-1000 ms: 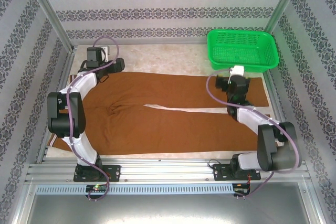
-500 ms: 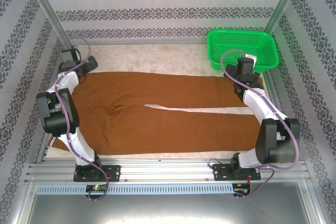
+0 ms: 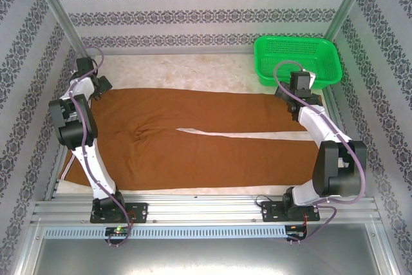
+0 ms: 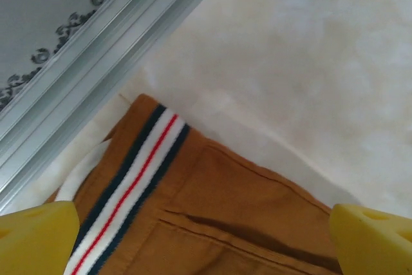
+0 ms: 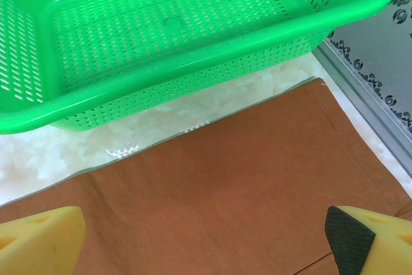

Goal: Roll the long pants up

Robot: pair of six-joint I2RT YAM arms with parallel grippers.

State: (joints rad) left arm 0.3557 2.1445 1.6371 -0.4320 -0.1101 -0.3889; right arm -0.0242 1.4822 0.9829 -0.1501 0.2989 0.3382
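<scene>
The long pants lie spread flat on the table, rust-brown, with the waist at the left and both legs running right. My left gripper hovers open over the far-left corner of the waist. In the left wrist view its yellow fingertips stand wide on either side of the brown cloth and a navy, white and red striped waistband. My right gripper is open above the far leg's end. Its fingertips straddle bare brown cloth and hold nothing.
A green basket stands at the back right, its near wall just beyond the far leg's edge. Aluminium frame rails and patterned walls close in the table's sides. Pale table surface shows behind the pants.
The left arm has swung left to the waist's far corner. The right arm has shifted slightly right at the far leg's end by the basket. Both grippers stayed open.
</scene>
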